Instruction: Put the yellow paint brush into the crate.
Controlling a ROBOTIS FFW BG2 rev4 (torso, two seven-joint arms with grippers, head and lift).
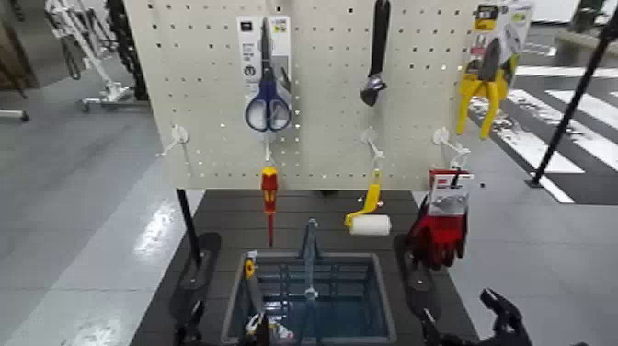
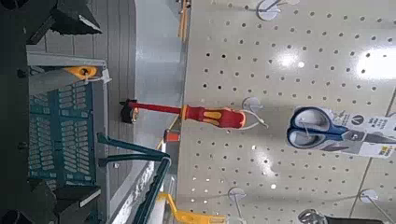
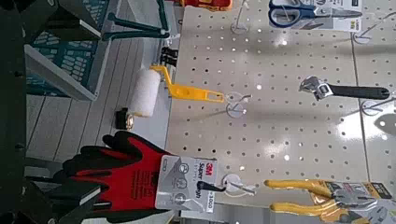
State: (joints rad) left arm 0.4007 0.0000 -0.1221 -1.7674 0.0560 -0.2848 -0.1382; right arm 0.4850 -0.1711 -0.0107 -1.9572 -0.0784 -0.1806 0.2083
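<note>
Setting: workshop-like display area
Wall: pegboard, hung with scissors, pliers and screwdriver
Floor: grey, smooth

Grey smooth floor is seen at left, lit by bright reflections. Upright cream pegboard, dotted with small holes, is supported on black legs. Dark grey planked flooring is laid beneath. White wheeled frame is placed behind, at left. At right, dark ground is marked with white stripes; slanted black pole is seen there.
</note>
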